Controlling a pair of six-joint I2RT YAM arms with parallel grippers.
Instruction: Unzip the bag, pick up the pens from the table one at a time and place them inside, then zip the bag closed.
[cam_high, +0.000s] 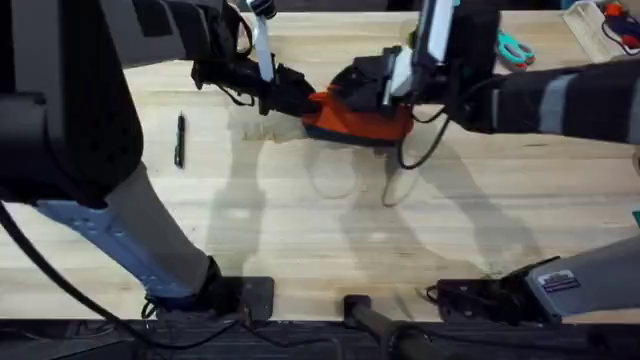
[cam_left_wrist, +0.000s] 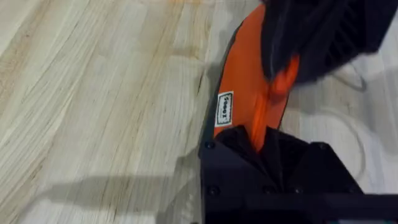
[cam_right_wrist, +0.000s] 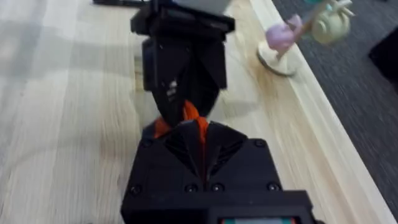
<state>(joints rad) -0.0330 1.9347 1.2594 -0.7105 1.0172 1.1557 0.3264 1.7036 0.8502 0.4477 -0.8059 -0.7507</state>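
Wooden table (cam_high: 300, 230) with pen (cam_high: 180, 140), bag (cam_high: 355, 120)

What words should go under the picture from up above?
Both tools, left and right, grip the orange bag while one pen waits on the table.

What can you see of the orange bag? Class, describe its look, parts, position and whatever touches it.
The bag is an oblong orange fabric pouch with a dark band along its lower edge and a small white label on its side. It sits on the far middle of the wooden table. The left gripper grips one end, and the right gripper is shut on the top near the same end. Whether the zipper is open cannot be told.
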